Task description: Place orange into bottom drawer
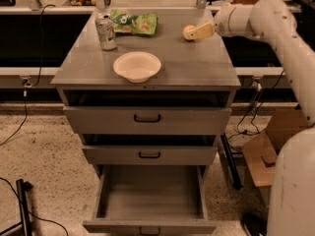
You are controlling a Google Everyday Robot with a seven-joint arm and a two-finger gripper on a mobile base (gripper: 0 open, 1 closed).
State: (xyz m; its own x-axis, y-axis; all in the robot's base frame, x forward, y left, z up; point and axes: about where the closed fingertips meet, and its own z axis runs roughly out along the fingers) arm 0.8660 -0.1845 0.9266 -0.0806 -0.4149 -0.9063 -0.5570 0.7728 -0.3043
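Observation:
The orange [186, 32] sits on the grey cabinet top [197, 65] at the back right. My gripper [198, 32] reaches in from the right and is just above the orange, overlapping it in view. I cannot tell whether it touches the orange. The bottom drawer [150, 200] is pulled wide open below, and its flat grey floor is bare.
A soda can [106, 32], a green snack bag [134, 22] and a white bowl [137, 66] stand on the cabinet top. The two upper drawers [147, 119] are nearly shut. A cardboard box [268, 154] and cables lie on the floor at the right.

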